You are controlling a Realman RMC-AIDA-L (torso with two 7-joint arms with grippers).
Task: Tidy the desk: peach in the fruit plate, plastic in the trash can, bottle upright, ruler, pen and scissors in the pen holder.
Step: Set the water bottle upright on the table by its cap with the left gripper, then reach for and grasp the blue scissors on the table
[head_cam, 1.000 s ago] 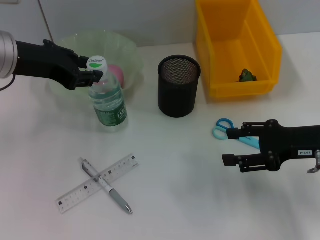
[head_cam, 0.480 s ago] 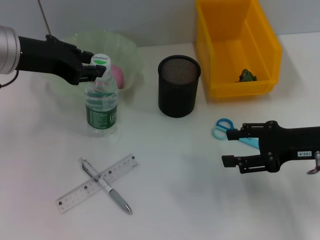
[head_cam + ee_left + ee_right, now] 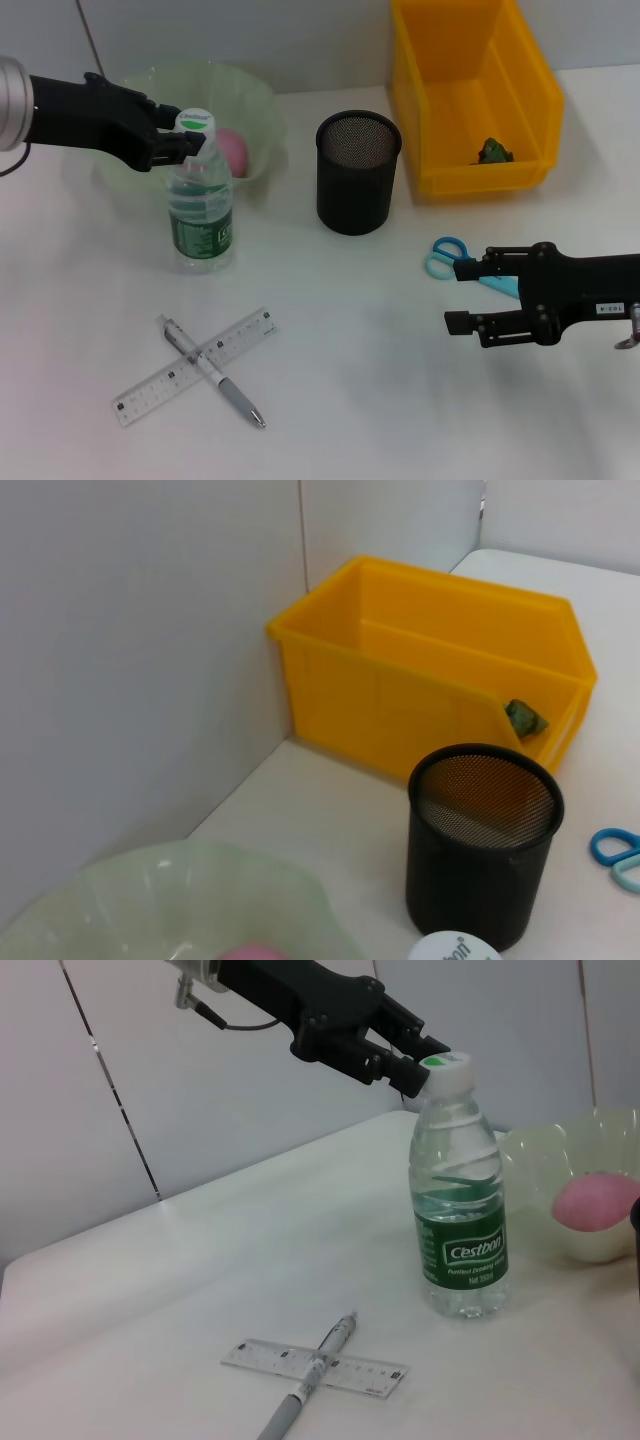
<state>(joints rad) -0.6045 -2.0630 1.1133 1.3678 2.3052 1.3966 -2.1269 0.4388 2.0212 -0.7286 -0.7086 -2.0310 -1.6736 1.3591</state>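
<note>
A clear water bottle (image 3: 202, 205) with a green label stands upright in front of the pale green fruit plate (image 3: 150, 85). My left gripper (image 3: 186, 147) is shut on the bottle's neck just under the white cap (image 3: 195, 122); the right wrist view shows the same grip (image 3: 412, 1068). The pink peach (image 3: 233, 150) lies in the plate. A clear ruler (image 3: 160, 383) and a grey pen (image 3: 225, 385) lie crossed near the front left. My right gripper (image 3: 465, 295) is open beside the blue scissors (image 3: 445, 252), whose blades it partly hides. The black mesh pen holder (image 3: 358, 175) stands mid-table.
A yellow bin (image 3: 470, 60) at the back right holds a crumpled green piece of plastic (image 3: 492, 150). White table surface stretches between the pen holder, the ruler and my right gripper.
The bottle went from tilted to upright and shifted a little left with my left gripper still at its neck. The right arm has not moved.
</note>
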